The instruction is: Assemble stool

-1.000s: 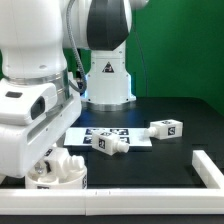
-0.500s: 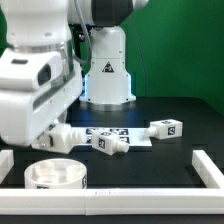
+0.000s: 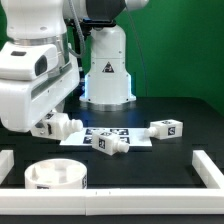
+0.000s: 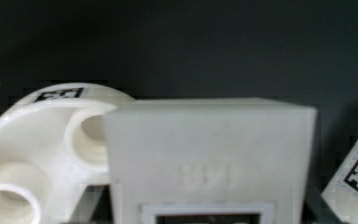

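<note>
- Three legs in sight: I have the held leg clamped in the jaws, raised off the bench toward its edge on the exterior view's left.
- Seat lies near the front corner on that side, beside the front rail.
- Nearer leg overlaps the marker board; farther leg lies mid-bench.

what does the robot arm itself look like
The arm is built of glossy white, rounded casings, with a black joint section near the top. Its white base is a smooth column carrying a triangular warning sticker.
</note>
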You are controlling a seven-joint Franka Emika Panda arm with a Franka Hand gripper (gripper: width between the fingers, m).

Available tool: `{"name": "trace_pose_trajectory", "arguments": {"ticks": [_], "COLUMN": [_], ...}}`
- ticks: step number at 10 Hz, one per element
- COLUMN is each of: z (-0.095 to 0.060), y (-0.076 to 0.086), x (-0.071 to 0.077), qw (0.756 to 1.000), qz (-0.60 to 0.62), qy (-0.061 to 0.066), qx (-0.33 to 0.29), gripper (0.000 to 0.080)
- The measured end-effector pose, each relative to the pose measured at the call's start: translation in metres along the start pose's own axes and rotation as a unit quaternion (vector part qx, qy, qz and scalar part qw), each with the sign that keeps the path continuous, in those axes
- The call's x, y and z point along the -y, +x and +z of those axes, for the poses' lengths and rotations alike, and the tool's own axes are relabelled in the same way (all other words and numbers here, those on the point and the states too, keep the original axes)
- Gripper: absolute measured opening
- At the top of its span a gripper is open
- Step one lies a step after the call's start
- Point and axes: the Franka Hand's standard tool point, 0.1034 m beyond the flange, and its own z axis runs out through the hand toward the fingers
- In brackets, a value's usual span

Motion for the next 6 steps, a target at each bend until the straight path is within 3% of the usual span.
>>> {"name": "trace_pose_trajectory", "arguments": {"ticks": [1,3,4,5,6], "z": [0.002,0.013,0.016,0.021,0.021], "y": [-0.001,-0.018,-0.030,-0.041,-0.040], "x": [0.001,0.020,0.032,0.040,0.039], "qw": [1.000,0.996,0.995,0.995,0.995], "qz": [-0.007,-0.089,-0.101,-0.101,-0.097], "qy": [0.002,0.016,0.010,0.013,0.013], "qx": [0.000,-0.002,-0.006,-0.010,-0.009], "gripper": [0.0320,0.0320,0.0320,0.0320,0.0320]}}
